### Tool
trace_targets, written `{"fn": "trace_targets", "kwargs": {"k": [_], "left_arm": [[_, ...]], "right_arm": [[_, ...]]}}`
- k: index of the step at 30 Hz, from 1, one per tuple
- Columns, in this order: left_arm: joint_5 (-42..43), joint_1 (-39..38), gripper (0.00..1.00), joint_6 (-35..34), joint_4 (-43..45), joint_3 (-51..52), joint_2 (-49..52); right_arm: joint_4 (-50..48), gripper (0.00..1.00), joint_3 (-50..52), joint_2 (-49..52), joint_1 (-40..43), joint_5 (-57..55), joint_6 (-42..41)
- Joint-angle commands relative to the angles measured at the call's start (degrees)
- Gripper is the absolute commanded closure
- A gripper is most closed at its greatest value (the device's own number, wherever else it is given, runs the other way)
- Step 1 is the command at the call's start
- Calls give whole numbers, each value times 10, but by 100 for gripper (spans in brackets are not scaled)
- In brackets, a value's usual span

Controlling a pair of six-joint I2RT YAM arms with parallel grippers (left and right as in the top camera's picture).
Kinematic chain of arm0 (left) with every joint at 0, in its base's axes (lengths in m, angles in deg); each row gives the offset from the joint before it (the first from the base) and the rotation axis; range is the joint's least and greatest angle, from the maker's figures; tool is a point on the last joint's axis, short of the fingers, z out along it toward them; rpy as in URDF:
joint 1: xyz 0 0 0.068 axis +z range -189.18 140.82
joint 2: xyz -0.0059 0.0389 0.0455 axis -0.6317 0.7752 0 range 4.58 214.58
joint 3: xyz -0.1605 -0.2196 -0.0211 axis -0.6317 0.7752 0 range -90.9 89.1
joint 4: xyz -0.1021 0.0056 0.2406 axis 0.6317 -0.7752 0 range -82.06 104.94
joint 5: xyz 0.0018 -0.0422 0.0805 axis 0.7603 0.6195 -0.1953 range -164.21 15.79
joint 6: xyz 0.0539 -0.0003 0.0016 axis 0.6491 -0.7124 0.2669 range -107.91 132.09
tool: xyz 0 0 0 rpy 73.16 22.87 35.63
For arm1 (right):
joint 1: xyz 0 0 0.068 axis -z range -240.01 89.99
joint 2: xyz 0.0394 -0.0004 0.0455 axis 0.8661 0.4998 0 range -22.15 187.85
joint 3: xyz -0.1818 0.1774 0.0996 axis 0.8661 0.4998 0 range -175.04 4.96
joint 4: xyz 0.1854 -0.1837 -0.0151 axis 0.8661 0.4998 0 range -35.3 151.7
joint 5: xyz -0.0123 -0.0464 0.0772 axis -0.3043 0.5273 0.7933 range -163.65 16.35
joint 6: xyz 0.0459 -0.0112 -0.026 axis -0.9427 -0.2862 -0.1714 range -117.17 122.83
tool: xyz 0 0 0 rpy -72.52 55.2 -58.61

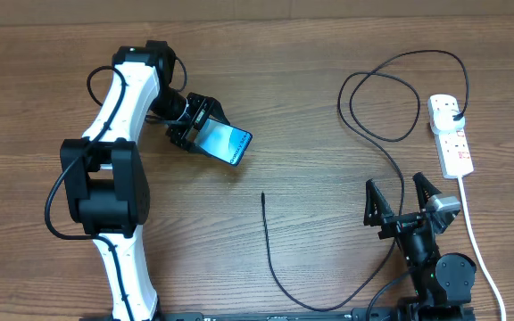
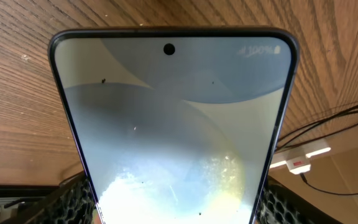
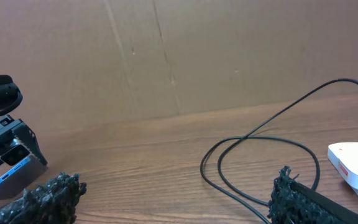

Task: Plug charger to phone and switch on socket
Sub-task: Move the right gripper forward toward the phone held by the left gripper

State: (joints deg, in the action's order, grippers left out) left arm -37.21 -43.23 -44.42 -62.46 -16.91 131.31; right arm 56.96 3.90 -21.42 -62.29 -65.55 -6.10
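Grips the phone (image 1: 228,143) in the left gripper (image 1: 199,125), fingers (image 2: 70,202) closed on both long edges near one end, lit screen tilted and facing up, left of centre over the counter (image 1: 310,53). Holds the right gripper (image 1: 402,201) spread wide with nothing in it, near the front edge at the right. Shows the charger (image 1: 265,223) lying on the counter: slim tip (image 1: 263,195) bare and well apart from the phone, cable curving along the front, passing between the right fingers in the overhead view, then looping to its plug (image 1: 454,111), seated in the end outlet of the socket (image 1: 453,147) at far right. Cannot tell the switch position.
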Motion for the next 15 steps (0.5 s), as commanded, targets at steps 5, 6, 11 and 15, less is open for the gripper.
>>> {"fn": "trace_targets", "kwargs": {"k": [5, 6, 11, 15], "left_arm": [[5, -3, 96, 12, -3, -15, -26], [5, -3, 96, 12, -3, -15, -26], [5, -6, 96, 12, -2, -15, -26], [5, -5, 96, 12, -2, -15, -26]], "right_arm": [[35, 0, -39, -5, -2, -6, 5], [41, 0, -49, -3, -2, -6, 8], [96, 0, -135, 52, -2, -13, 42], [122, 0, -196, 130, -2, -14, 47]]}}
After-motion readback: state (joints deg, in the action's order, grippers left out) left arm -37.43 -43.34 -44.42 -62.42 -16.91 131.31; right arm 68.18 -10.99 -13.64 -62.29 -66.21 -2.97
